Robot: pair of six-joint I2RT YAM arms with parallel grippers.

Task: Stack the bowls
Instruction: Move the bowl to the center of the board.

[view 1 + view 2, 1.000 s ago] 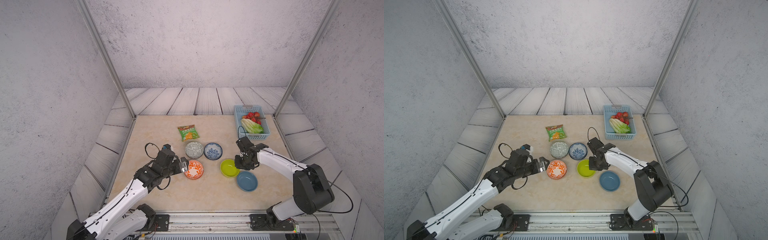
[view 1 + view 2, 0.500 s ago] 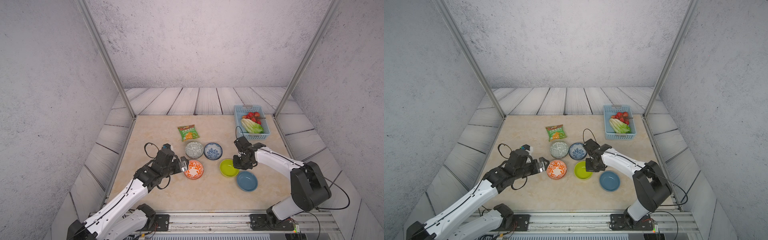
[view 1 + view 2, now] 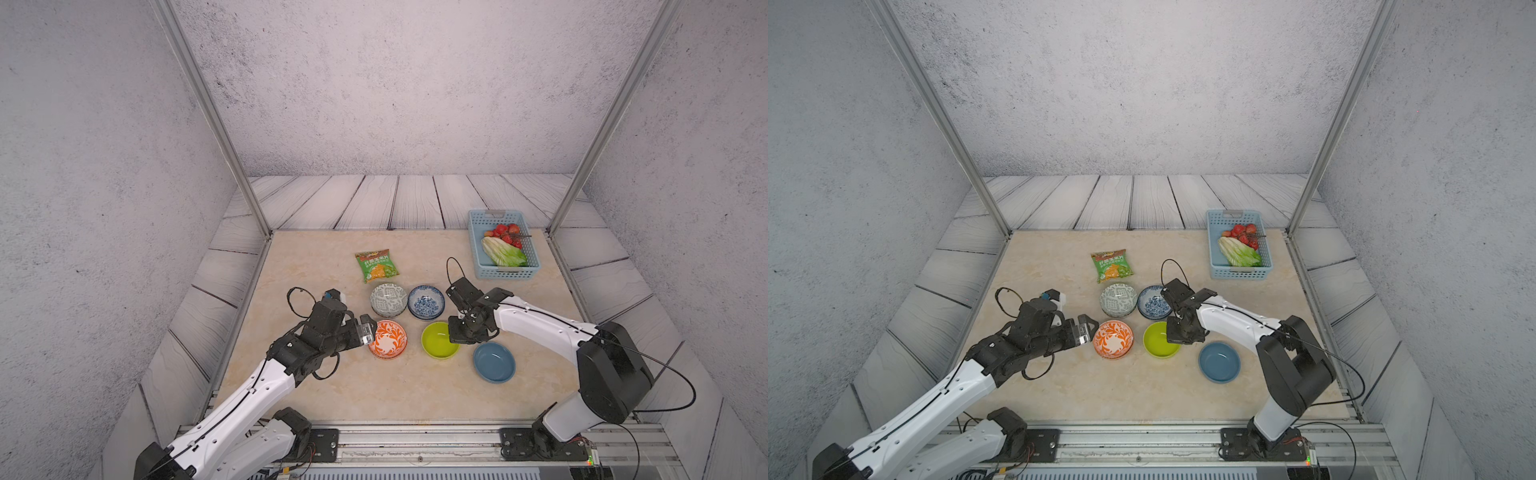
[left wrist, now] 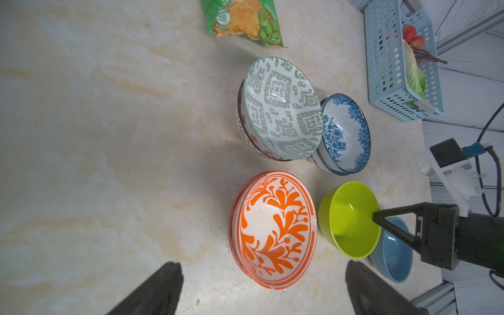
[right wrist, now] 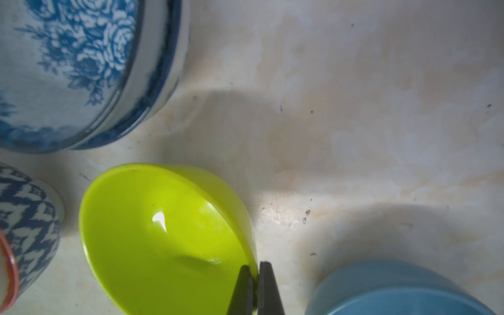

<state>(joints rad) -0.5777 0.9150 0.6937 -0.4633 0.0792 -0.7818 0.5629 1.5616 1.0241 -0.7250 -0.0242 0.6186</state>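
Observation:
Two nested orange-white bowls (image 3: pixel 388 338) (image 4: pixel 275 231) sit front left. My left gripper (image 3: pixel 368 330) (image 4: pixel 263 264) stands open just to their left, holding nothing. A grey geometric bowl (image 3: pixel 388 299) (image 4: pixel 281 106) rests in a white dark-latticed one. The stacked blue-white floral bowls (image 3: pixel 426 302) (image 5: pixel 68 54) stand beside it. My right gripper (image 3: pixel 455 336) (image 5: pixel 256 266) is shut on the right rim of the lime-green bowl (image 3: pixel 438 340) (image 5: pixel 163 240). One finger is inside the bowl, one outside. The plain blue bowl (image 3: pixel 494 362) (image 5: pixel 395 289) lies to its right.
A green snack bag (image 3: pixel 376 266) lies behind the bowls. A light-blue basket (image 3: pixel 476 249) with lettuce and tomatoes stands at the back right. Metal frame posts rise at both back corners of the table.
My right gripper has closed onto the lime-green bowl's rim, and the bowl has shifted slightly left. The left gripper opened a little wider and stayed in place.

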